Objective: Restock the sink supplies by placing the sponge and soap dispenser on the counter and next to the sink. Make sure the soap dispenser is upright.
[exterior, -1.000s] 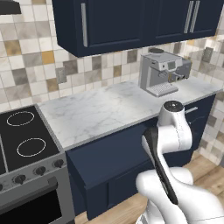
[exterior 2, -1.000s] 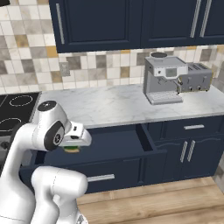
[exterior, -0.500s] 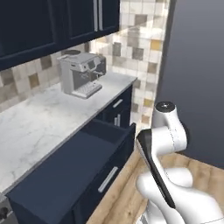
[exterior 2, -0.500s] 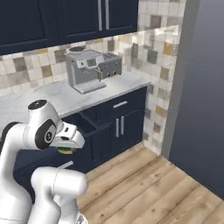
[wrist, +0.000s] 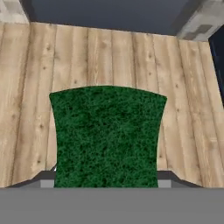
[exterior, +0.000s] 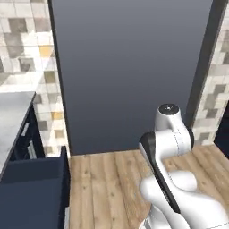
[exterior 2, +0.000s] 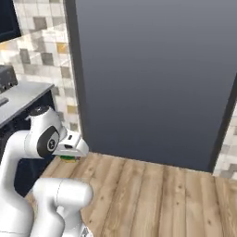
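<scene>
One sponge (wrist: 107,138) clamped in claw (wrist: 107,175), held above wood floor (wrist: 26,87). Rough dark-green face up, edges bowed inward from squeeze. Green-yellow sliver visible under hand (exterior 2: 69,158) in right base view.

Sponge (wrist: 107,136) in jaws, above floor (wrist: 26,87).

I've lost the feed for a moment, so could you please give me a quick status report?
Gripper shut on sponge, carried over the wood floor. Dark panel ahead. Open drawer on the left.
</scene>
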